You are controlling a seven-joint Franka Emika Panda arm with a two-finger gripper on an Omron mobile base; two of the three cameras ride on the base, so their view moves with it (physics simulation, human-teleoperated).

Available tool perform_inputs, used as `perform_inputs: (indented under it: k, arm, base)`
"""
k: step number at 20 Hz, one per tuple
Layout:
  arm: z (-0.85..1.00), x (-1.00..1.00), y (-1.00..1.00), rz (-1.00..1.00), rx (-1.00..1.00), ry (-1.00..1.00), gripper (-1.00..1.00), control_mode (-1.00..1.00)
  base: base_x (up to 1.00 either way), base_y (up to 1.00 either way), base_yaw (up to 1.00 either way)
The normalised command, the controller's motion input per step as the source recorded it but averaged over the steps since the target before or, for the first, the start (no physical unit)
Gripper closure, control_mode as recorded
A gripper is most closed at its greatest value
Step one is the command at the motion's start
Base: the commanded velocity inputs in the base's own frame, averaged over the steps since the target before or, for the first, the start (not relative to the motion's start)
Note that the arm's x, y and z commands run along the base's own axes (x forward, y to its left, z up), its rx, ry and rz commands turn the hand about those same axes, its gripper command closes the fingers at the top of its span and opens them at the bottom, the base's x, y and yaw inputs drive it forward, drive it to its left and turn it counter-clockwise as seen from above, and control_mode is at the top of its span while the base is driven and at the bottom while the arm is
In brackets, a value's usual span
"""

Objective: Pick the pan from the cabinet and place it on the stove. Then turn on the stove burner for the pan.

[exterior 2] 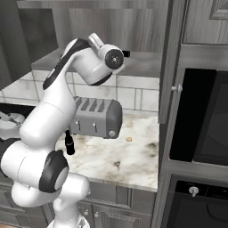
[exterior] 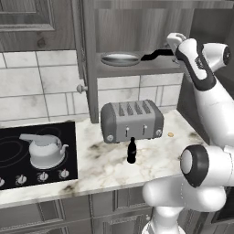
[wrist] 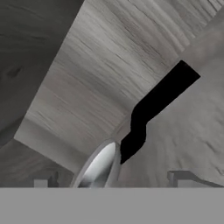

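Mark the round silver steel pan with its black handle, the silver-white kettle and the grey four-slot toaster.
Round silver steel pan (exterior: 120, 59), left base view, on its rim.
Silver-white kettle (exterior: 45, 153), left base view, on its body.
Grey four-slot toaster (exterior: 131, 124), left base view, on its front face.

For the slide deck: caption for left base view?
Arm reaches toward the pan on the open cabinet shelf; kettle occupies the stove.

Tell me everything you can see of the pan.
The pan is a round, shallow silver frying pan that looks like steel, with a long black handle pointing to the right in the left base view. It lies flat, right way up, on the floor of the open cabinet, above the toaster. In the hand view its rim and kinked handle sit close ahead of the gripper. Nothing grips it yet.
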Motion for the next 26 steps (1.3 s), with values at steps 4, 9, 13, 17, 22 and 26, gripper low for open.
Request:
perform_inputs:
  k: [4,9,13,17,22,26]
  arm:
    - [-0.06,0.38,-0.18,-0.16,0.00,0.01,-1.00,-1.00]
    - [-0.12,0.38,-0.04,-0.13,0.00,0.03,-1.00,-1.00]
    - [-0.05,0.29,0.00,-0.09,0.01,0.07,-1.00,-1.00]
    - [-0.01,0.20,-0.09,-0.03,0.00,0.04,-1.00,-1.00]
    - [-0.04,0.03,-0.15,0.00,0.04,0.05,-1.00,-1.00]
    - [-0.15,0.00,-0.05,0.00,0.07,0.04,-1.00,-1.00]
  base:
    - [0.00,0.00,0.00]
    - [0.00,0.00,0.00]
    - [0.00,0.00,0.00]
    - [0.00,0.00,0.00]
    - [0.00,0.00,0.00]
    - [0.00,0.00,0.00]
